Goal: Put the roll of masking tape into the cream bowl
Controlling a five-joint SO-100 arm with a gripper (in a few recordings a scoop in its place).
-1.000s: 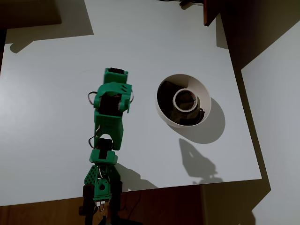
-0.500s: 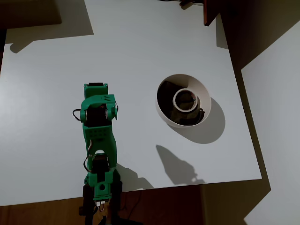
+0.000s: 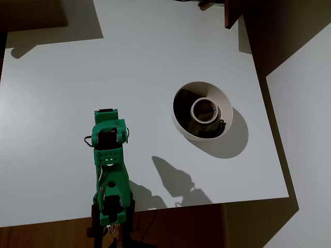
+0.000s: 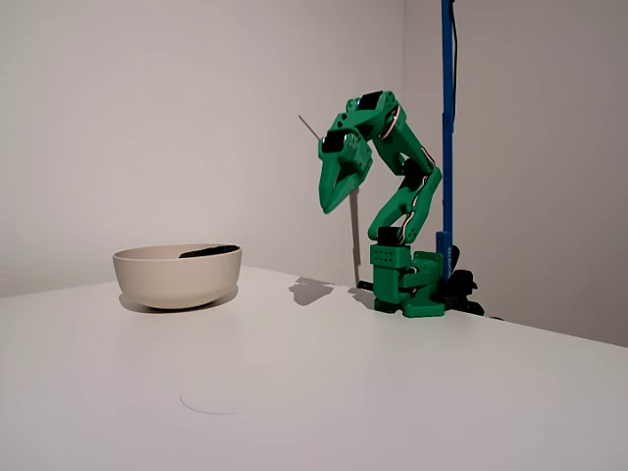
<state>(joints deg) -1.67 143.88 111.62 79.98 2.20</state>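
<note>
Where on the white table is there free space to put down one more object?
The white table is bare across its far part beyond the green robot arm and left of the round cream bowl. The strip between arm and bowl is free too. The bowl is occupied: the cream-white roll of masking tape lies inside. The gripper hangs near the arm's base.

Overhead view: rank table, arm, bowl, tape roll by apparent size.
1. table
2. green arm, though it sits nearer the camera, so it looks bigger than it is
3. cream bowl
4. roll of masking tape, lying inside the bowl
</note>
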